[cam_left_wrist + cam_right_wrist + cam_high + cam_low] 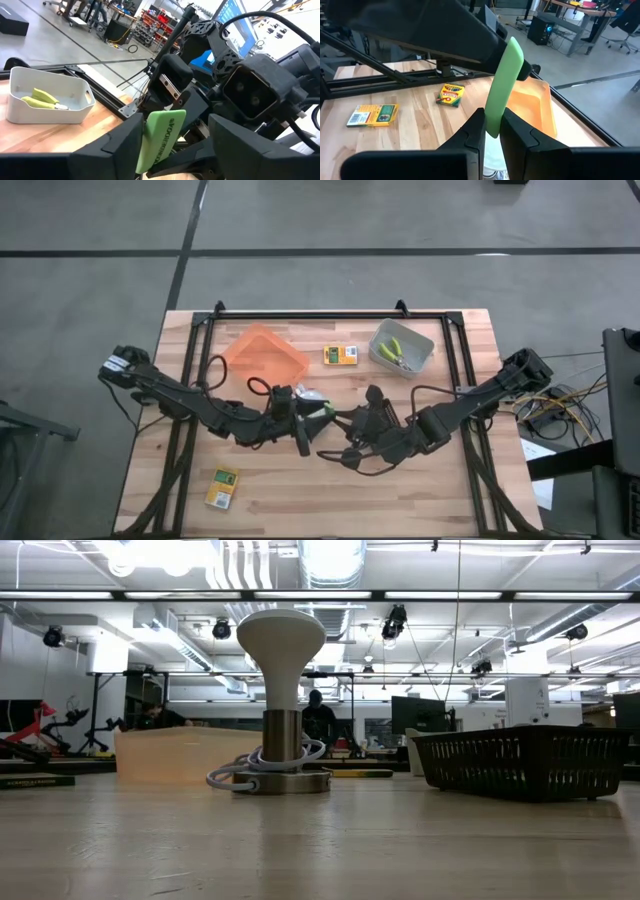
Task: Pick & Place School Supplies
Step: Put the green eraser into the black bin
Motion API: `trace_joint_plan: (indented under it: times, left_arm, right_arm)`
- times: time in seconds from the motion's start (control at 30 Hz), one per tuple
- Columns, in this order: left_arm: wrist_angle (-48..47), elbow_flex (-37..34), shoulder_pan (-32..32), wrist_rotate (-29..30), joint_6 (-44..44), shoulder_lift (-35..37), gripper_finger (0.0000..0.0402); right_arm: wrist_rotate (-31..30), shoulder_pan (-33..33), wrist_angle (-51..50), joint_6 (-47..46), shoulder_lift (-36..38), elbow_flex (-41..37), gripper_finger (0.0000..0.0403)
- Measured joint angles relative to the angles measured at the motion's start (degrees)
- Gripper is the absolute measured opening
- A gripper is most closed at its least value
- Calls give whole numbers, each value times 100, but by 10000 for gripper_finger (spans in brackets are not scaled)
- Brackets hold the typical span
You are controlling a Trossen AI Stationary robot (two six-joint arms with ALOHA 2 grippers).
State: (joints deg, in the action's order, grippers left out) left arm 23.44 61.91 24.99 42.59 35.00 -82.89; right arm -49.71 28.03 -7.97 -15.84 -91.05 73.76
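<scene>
A bright green flat chunk [501, 85] is held up between my two grippers over the middle of the table [324, 411]. My right gripper [492, 119] is shut on its lower end. My left gripper [175, 120] is open, with one finger on each side of the chunk's other end [162, 132]. One yellow-and-green box [340, 355] lies at the far middle and another [222, 487] near the front left. Two such boxes show in the right wrist view [372, 114] [451, 94]. Tools with yellow-green handles [42, 97] lie in a pale bin [402, 347]. My right gripper pinches the chunk's two broad faces near its lower end [491, 127] between its two fingers, coming from the table's right. The chunk stands up out of the fingers, tilted, clear of the table. My left gripper's one finger [127, 140] lies close against the chunk's edge; I cannot tell whether it touches.
An orange tray [265, 352] sits at the far left, also in the right wrist view [537, 107]. The white domed object on its base [281, 700] stands just beyond the grippers. Bare wood lies along the front edge [350, 500].
</scene>
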Motion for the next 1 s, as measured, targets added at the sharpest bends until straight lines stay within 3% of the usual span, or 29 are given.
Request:
trace_joint_plan:
  times: [0.33, 0.83, 1.0]
  left_arm:
    - [-50, 240, 0, 46, -532, 0, 252]
    - [-65, 882, 7, 545, -2459, 218, 251]
    - [-683, 887, 30, 792, -2479, 570, 252]
  right_arm:
    - [11, 4, 17, -2, 0, 0, 38]
    - [24, 12, -311, -29, 8, 0, 38]
    - [64, 45, -760, -378, 122, 4, 38]
